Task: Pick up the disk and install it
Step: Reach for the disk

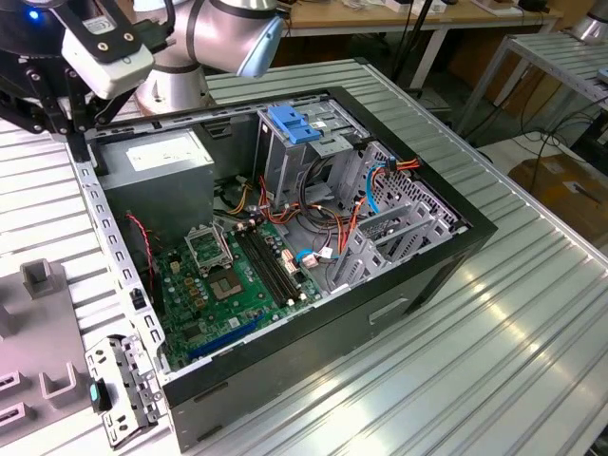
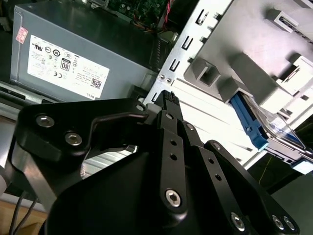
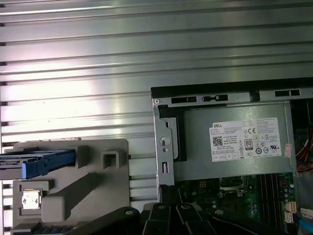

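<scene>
Disk [image 3: 41, 164] unpicked, lying in grey holder [image 3: 98, 191] just beside case [image 1: 285, 361], at nine o'clock in the exterior view. Gripper [image 2: 168, 98] over case's ten-o'clock corner, carrying nothing, fully closed. Leaves pickup and install undone.

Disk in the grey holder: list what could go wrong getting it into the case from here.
1. The hand hangs close to the case's perforated rim beside the power supply; it might clip that rim on the way to the disk.
2. The disk rests in the grey holder beside raised blocks, so a skewed grasp could jam.
3. Loose cables by the drive cage could snag it.
</scene>
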`<state>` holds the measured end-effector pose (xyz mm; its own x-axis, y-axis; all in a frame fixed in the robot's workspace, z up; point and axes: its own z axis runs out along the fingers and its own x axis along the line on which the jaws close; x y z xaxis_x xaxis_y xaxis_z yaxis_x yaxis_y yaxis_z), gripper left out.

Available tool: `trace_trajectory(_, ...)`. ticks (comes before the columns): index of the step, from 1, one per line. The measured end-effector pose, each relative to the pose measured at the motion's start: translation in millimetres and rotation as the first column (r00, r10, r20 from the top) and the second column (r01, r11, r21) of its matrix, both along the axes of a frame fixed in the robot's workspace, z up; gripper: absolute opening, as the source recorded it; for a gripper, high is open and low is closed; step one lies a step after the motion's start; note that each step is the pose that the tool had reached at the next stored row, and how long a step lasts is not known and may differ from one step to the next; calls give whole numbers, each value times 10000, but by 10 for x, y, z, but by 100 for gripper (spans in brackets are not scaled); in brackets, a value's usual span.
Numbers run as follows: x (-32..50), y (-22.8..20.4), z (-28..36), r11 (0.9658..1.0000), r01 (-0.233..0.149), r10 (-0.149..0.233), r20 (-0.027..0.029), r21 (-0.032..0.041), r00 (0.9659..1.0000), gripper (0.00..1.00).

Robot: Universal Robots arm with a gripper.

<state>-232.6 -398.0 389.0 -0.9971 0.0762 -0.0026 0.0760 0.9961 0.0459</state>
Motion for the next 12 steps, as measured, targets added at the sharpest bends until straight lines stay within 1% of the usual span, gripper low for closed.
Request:
trace_trajectory(3, -48, 31, -2, 10000, -1, 1, 0, 0, 10000, 11)
trace_trajectory(5, -111, 60, -2, 10000, 1, -1, -1, -1, 10000, 11)
trace_trajectory(9, -204, 82, -2, 10000, 0, 0, 0, 1, 10000, 11)
trace_trajectory(12, -292, 95, -2, 10000, 2, -2, 0, 4, 10000, 11)
